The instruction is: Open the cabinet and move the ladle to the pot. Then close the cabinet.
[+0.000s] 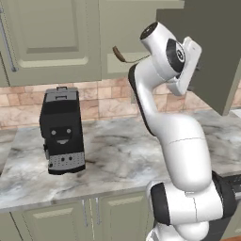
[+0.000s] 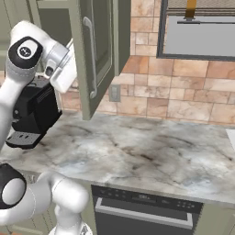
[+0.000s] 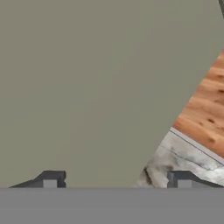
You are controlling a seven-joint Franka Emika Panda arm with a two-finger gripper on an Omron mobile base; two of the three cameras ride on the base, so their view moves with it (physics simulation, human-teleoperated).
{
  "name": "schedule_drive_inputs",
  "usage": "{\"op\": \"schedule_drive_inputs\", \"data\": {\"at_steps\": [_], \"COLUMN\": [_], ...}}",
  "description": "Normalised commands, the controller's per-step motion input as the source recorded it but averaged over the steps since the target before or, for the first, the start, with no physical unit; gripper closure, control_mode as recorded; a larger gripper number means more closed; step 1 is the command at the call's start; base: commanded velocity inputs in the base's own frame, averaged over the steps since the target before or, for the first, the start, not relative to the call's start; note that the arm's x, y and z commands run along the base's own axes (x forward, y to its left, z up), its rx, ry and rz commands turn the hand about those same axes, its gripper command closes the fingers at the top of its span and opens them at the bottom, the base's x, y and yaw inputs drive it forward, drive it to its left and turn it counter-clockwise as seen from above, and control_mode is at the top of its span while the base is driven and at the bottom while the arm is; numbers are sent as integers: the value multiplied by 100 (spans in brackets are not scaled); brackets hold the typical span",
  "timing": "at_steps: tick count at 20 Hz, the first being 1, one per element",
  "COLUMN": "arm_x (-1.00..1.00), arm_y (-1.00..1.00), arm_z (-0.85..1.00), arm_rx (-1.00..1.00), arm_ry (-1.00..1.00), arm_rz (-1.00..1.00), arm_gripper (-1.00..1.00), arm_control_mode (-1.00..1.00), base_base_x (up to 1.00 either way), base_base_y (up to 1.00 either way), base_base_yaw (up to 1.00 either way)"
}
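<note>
Cabinet: one, door swung open, its flat face right ahead of the gripper.
Ladle: one, handle poking out left of the raised arm.
Coffee machine: one, below.
Gripper: released, fingertips wide apart, holding nothing.

open cabinet door close before gripper, coffee machine left, counter free rightward

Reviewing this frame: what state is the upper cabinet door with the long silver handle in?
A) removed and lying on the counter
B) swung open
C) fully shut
B: in the right base view the cabinet door stands swung out from the wall over the counter, its silver handle facing the camera, beside the arm.
</note>
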Motion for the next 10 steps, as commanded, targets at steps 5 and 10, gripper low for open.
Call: {"op": "schedule_drive_inputs", "data": {"at_steps": [5, 10], "arm_x": [-5, 0], "arm_y": [34, 35], "arm_z": [19, 53], "arm_rx": [-9, -3], "arm_ry": [-10, 0], "arm_rz": [6, 28], "arm_gripper": [-100, -100], "arm_control_mode": [-100, -100], "base_base_x": [0, 0], "base_base_y": [0, 0], "base_base_yaw": [0, 0]}}
